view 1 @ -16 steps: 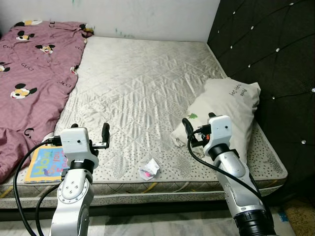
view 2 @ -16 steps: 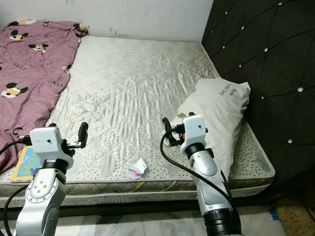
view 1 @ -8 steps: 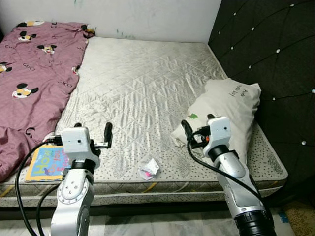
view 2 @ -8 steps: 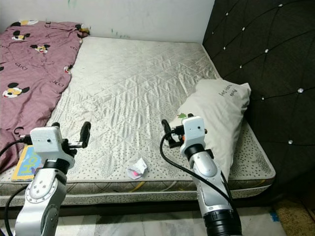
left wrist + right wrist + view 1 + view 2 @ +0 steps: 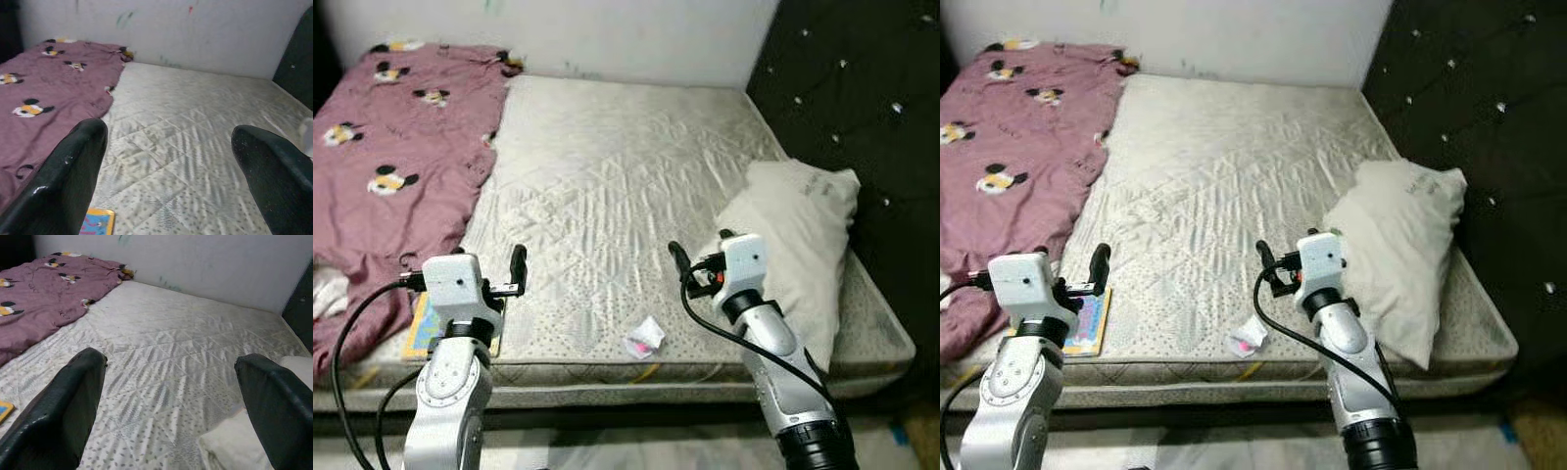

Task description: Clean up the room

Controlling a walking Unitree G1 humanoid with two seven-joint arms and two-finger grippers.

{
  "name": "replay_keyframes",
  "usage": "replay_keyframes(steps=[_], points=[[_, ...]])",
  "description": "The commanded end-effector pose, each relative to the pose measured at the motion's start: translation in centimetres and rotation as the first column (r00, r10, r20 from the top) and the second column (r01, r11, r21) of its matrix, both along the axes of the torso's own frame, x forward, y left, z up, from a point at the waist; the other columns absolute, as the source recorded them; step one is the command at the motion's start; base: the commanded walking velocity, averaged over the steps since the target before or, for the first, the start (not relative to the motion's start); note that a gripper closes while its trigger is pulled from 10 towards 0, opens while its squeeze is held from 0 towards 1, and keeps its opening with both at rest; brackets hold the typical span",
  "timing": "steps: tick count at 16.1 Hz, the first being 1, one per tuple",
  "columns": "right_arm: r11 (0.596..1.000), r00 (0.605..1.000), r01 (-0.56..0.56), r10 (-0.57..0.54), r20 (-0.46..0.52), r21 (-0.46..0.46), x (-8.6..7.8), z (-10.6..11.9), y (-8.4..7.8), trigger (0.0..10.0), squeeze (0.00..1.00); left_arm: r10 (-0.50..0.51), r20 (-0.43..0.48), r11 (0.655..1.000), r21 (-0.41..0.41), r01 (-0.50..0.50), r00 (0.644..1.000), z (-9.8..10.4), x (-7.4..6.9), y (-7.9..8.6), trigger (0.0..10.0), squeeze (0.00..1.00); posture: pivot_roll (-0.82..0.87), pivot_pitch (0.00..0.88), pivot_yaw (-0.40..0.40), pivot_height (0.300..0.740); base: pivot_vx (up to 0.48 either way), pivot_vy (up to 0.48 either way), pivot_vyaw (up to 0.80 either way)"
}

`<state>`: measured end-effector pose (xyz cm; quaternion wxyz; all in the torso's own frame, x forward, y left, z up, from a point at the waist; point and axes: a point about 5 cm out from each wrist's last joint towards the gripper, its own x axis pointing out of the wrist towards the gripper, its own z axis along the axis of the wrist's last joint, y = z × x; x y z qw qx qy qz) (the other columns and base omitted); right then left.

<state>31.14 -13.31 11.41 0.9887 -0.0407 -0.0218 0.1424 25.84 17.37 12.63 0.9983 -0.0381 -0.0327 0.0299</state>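
On mattress, wrapper, book, pillow

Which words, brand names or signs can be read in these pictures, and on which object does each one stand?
"GUCCI"-like dark lettering: on the purple blanket, too blurred now to read with certainty.
Dark handwriting-style print: on the white pillow, too small to read.
Colourful cover lettering: on the children's book, blurred and unreadable.
Crumpled wrapper: no legible text.

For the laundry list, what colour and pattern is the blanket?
Maroon blanket with cartoon mouse heads, clearest in the left eye view.
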Motion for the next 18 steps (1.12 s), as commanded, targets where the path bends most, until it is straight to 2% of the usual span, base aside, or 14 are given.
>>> replay_keyframes(steps=[1,8,15,18], points=[[1.0,1.0,0.021,-0.021,0.005,-0.005,-0.01,0.19,-0.7,10.0,0.0,-0.009,0.015,1.0,0.007,0.009,1.0,0.24,-0.09,-0.63,10.0,0.0,-0.03,0.089,-0.091,0.74,0.0,0.0,0.0],[1.0,1.0,0.031,-0.031,0.0,0.005,0.22,0.23,-0.78,10.0,0.0,-0.06,0.035,0.998,-0.004,0.06,0.998,0.61,-0.03,-1.05,10.0,0.0,-0.03,0.09,-0.092,0.74,0.0,0.0,-0.08],[1.0,1.0,0.029,-0.029,0.006,0.0,0.3,0.29,-0.63,10.0,0.0,-0.072,0.04,0.997,-0.013,0.072,0.997,0.68,0.05,-1.16,10.0,0.0,-0.03,0.084,-0.089,0.74,0.28,0.0,0.0],[1.0,1.0,0.027,-0.027,0.005,0.0,0.31,0.23,-0.59,10.0,0.0,-0.057,0.036,0.998,-0.011,0.057,0.998,0.68,0.12,-1.2,10.0,0.0,-0.03,0.084,-0.089,0.74,0.0,0.0,0.0]])
